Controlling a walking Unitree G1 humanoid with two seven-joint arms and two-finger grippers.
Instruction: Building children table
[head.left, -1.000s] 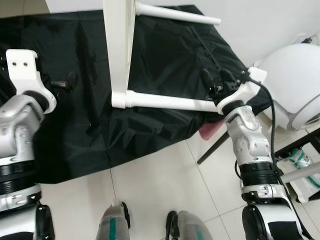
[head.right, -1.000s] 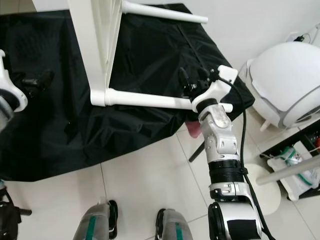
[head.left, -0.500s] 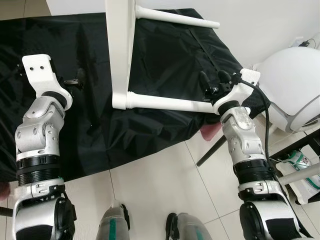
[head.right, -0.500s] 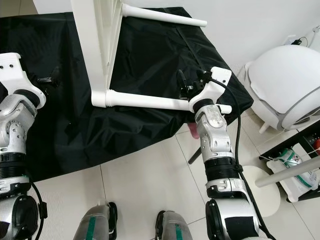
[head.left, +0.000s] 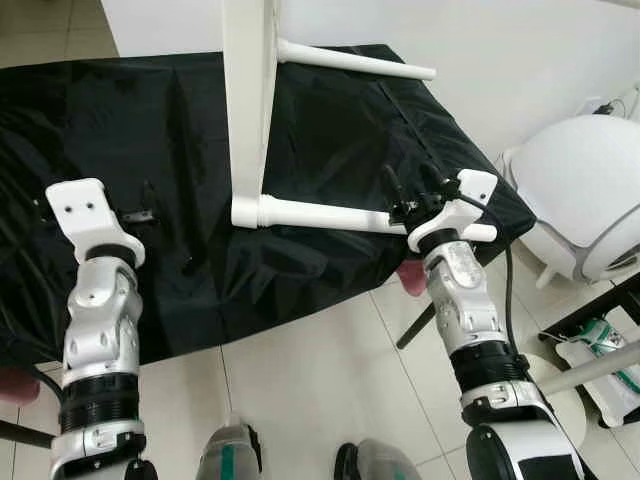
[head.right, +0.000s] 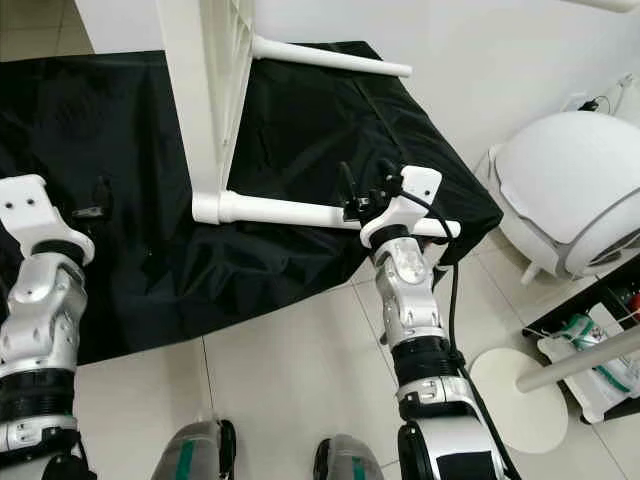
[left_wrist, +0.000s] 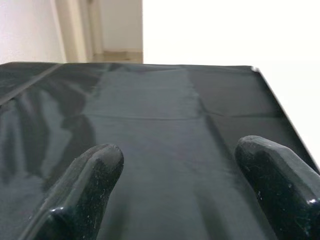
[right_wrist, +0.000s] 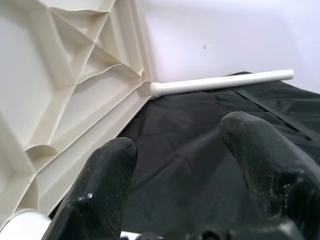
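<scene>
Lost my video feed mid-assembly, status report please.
Right gripper open, at near table leg. Left gripper open over black cloth, holding nothing. Tabletop on edge, two legs fitted. Nothing in the way.

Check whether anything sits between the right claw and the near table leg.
Nothing visible does. The right claw hangs open directly above the near white leg, which juts from the tabletop standing on edge on the black cloth.
</scene>
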